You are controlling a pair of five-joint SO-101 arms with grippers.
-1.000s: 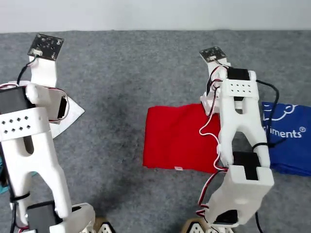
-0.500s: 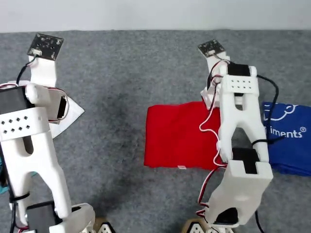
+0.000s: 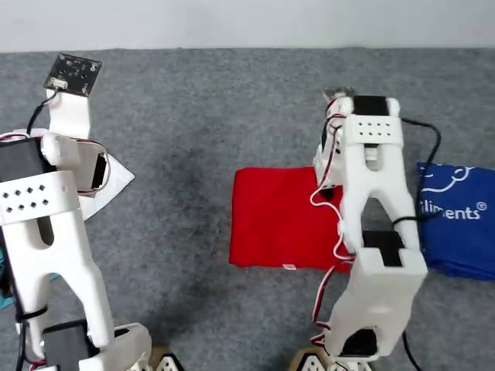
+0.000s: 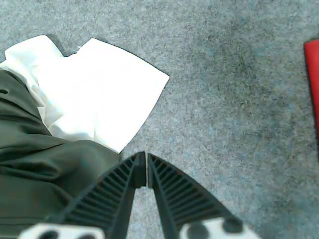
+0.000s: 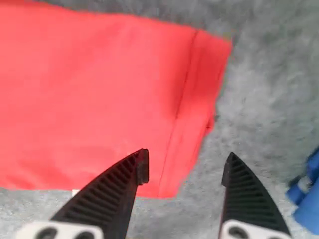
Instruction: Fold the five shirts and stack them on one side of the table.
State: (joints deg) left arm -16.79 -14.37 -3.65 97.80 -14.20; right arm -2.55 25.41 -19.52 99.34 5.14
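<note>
Over the last second the right arm [image 3: 375, 201] drew its gripper back a little, while the red shirt [image 3: 274, 220] lay flat in the middle of the grey table [image 3: 193, 116], its far edge close beside the blue shirt [image 3: 456, 224]. The right gripper [image 5: 187, 159] hung with its fingers spread and holding nothing, one over the red shirt's hemmed edge and the other over bare table between the two shirts. The left gripper [image 4: 145, 164] was pinched closed on nothing above open table, just beside the white shirt [image 4: 99, 94] and a dark garment [image 4: 45, 159].
</note>
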